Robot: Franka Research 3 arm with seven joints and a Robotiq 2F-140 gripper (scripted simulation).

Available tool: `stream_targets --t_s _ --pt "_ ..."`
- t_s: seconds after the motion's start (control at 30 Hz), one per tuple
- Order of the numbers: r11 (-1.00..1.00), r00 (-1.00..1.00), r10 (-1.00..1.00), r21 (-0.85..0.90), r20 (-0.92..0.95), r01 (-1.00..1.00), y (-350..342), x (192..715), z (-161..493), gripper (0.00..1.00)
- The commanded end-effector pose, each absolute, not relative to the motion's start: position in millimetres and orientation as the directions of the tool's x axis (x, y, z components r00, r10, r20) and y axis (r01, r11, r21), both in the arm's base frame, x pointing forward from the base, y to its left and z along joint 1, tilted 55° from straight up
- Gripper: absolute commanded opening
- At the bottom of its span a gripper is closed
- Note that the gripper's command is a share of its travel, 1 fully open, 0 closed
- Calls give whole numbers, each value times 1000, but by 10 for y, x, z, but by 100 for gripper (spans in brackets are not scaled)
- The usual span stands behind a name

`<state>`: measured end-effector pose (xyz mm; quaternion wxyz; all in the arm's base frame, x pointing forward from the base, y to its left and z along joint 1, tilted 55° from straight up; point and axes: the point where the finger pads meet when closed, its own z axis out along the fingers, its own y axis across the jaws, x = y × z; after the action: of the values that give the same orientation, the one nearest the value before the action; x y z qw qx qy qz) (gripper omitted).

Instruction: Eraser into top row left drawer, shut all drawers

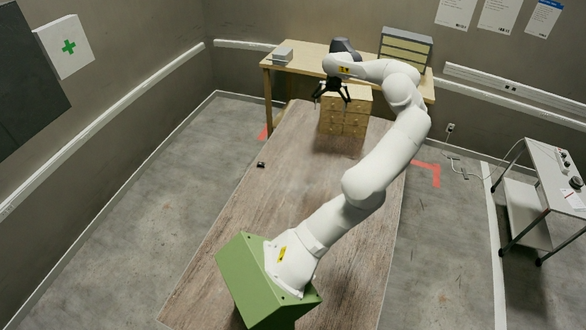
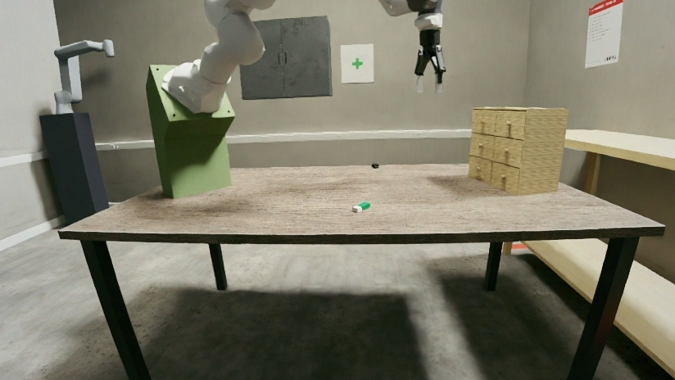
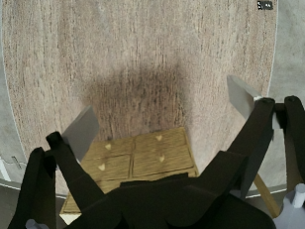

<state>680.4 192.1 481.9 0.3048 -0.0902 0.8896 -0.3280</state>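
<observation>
The robot's arm (image 1: pixel 387 151) (image 2: pixel 238 38) is smooth and white, built of rounded, tube-like sections, with yellow and black warning stickers on its foot and near its wrist. Its foot is bolted to a slanted green stand (image 1: pixel 249 274) (image 2: pixel 196 156) with dark screw holes. The claw (image 1: pixel 332 102) (image 2: pixel 429 84) (image 3: pixel 159 102) is black and angular, with thin, flat, pale grey fingertips (image 1: pixel 315 104) (image 2: pixel 419 83).
</observation>
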Motion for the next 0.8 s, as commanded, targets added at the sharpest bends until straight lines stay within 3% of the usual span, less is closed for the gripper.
stream_targets --t_s 0.0,0.77 --pt "771 -758 -467 -629 -454 -99 2268 7000 4593 100" --pt "717 -547 -690 -546 -474 -433 3249 7418 3938 100"
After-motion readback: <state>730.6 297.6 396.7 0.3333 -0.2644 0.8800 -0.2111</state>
